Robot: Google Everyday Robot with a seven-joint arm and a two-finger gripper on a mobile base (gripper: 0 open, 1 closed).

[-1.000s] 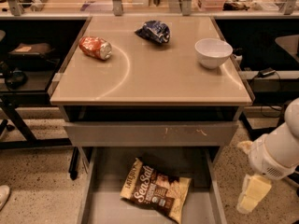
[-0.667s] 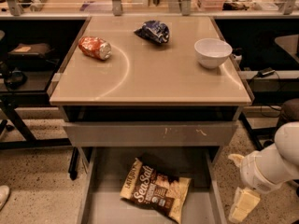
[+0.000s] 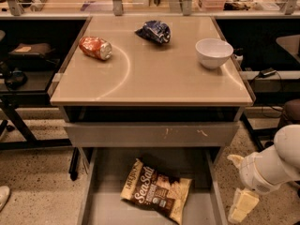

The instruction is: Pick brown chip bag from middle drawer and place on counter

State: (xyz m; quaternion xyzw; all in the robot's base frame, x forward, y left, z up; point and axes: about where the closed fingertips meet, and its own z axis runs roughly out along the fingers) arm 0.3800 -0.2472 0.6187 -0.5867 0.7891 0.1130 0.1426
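The brown chip bag (image 3: 157, 192) with white "Sea Salt" lettering lies flat in the open middle drawer (image 3: 101, 205), near its centre. The beige counter (image 3: 154, 76) is above the drawer. My gripper (image 3: 243, 205) hangs low at the bottom right, outside the drawer's right wall, to the right of the bag and apart from it. The white arm behind it fills the lower right corner. The gripper holds nothing.
On the counter lie a red-orange can (image 3: 95, 48) on its side at the left, a dark blue bag (image 3: 154, 32) at the back, and a white bowl (image 3: 213, 52) at the right. A grey drawer front panel (image 3: 150, 134) sits above the open drawer. Black side tables flank the counter.
My arm and gripper have moved down and to the left, closer to the drawer's right side. The bag and counter items have not moved.
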